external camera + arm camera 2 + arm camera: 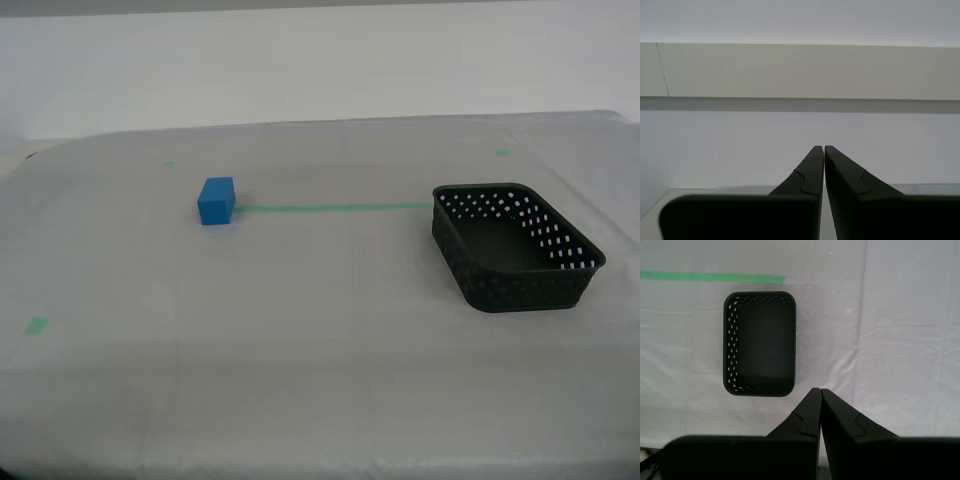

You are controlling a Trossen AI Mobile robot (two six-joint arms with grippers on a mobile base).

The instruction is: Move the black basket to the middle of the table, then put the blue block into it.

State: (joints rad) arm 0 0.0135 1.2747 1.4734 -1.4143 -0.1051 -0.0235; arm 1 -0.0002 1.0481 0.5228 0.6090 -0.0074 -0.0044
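Basket grab: rim pinch looks like the way to go

So the black basket (759, 344) sits below and ahead of my first gripper (820, 390), a bit off to one side of the fingertips, nothing touching it. That gripper's jaws are pressed together, tips meeting, holding nothing. My second gripper (820, 147) is the same story, pinched closed and empty, and it's just staring at a wall, so neither the basket nor the block is anywhere near it.

Handling guess: thin perforated plastic, so probably light and fairly stiff, maybe a little flexy at the walls. It's empty. I'd open up and pinch one wall at the rim, one finger inside and one outside. It'll likely slide on the cloth of the table (300, 380) without much fight, though the cloth could bunch.

Orientation: it's rectangular, sitting flat with the open side up. Seen from my first gripper, its long axis runs away from me, roughly in line with the fingers, and a short wall is the nearest one. The far short end sits just beside the end of the green tape line (712, 277).

The blue block (216, 200) is at the tape's other end, well apart from the basket, out of both wrist views
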